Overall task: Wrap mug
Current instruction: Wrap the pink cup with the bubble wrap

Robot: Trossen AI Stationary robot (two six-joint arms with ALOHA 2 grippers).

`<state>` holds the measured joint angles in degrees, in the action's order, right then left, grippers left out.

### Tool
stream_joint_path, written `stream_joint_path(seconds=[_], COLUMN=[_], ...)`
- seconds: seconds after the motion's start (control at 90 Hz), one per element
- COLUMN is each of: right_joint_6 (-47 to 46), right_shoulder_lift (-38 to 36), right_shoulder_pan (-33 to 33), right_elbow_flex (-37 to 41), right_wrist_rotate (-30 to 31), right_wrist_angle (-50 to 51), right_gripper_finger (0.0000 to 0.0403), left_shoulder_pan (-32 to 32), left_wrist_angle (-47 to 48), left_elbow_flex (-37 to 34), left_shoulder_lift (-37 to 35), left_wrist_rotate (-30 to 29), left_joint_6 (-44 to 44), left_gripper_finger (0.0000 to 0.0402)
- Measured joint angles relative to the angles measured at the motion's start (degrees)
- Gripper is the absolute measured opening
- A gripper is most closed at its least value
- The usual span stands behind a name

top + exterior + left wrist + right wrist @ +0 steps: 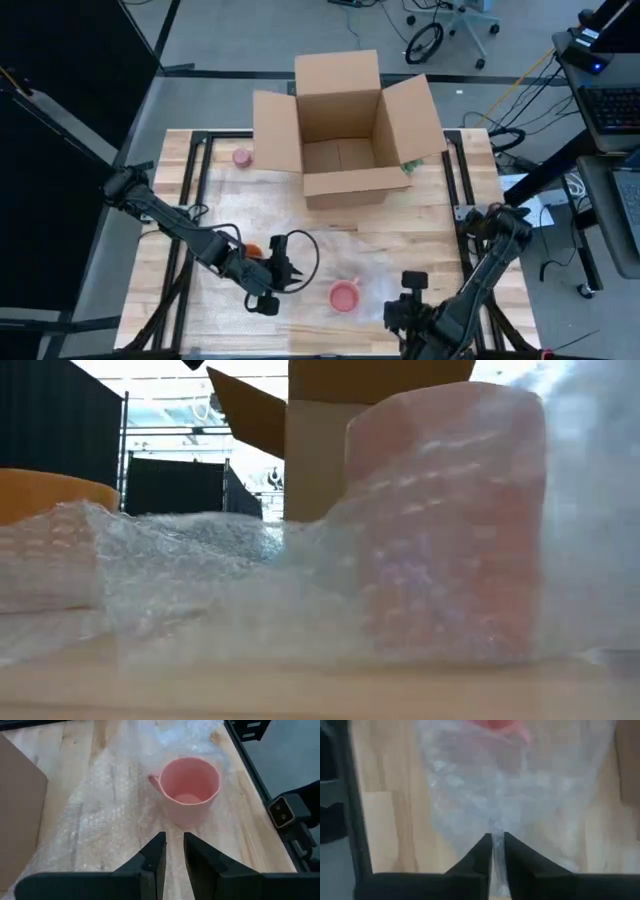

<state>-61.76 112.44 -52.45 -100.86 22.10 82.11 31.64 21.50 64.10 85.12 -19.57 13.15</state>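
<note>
round pink mug [189,788] upright on crinkly, seemingly clear bubble wrap [100,820]

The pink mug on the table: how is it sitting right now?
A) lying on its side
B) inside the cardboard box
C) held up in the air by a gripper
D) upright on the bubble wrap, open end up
D: the left wrist view shows the pink mug standing open end up on the bubble wrap, outside the cardboard box.

An open cardboard box [345,135] stands at the bench's [400,225] twelve o'clock edge; a small pink object [241,157] lies at its nine o'clock.
</note>
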Motion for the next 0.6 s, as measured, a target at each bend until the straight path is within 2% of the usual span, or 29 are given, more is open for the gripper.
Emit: stream_joint_path(seconds=[0.244,0.356,0.478,0.6], right_joint_6=[-20.81,-27.97,-36.78,-43.80], right_shoulder_lift=[2.98,1.92,0.22,-1.31], right_shoulder_pan=[-8.40,-10.90,-13.30,-14.68], right_elbow_flex=[0.04,0.04,0.04,0.04], right_wrist_rotate=[-2.27,-5.85,-8.03,-7.91], right_wrist_angle=[-1.77,-1.66,-1.64,-2.04], right_gripper_finger=[0.0150,0.0192,0.0218,0.0226], left_shoulder_pan=[-0.02,-0.21,-0.46,-0.71], left_wrist_angle=[-0.02,-0.06,-0.02,-0.02], left_elbow_flex=[0.00,0.00,0.00,0.00], left_shoulder_lift=[0.00,0.00,0.00,0.00], left_wrist_rotate=[3.25,3.32,3.43,3.45], left_joint_6=[0.00,0.02,0.50,1.31], left_gripper_finger=[0.0056,0.0056,0.0056,0.0056])
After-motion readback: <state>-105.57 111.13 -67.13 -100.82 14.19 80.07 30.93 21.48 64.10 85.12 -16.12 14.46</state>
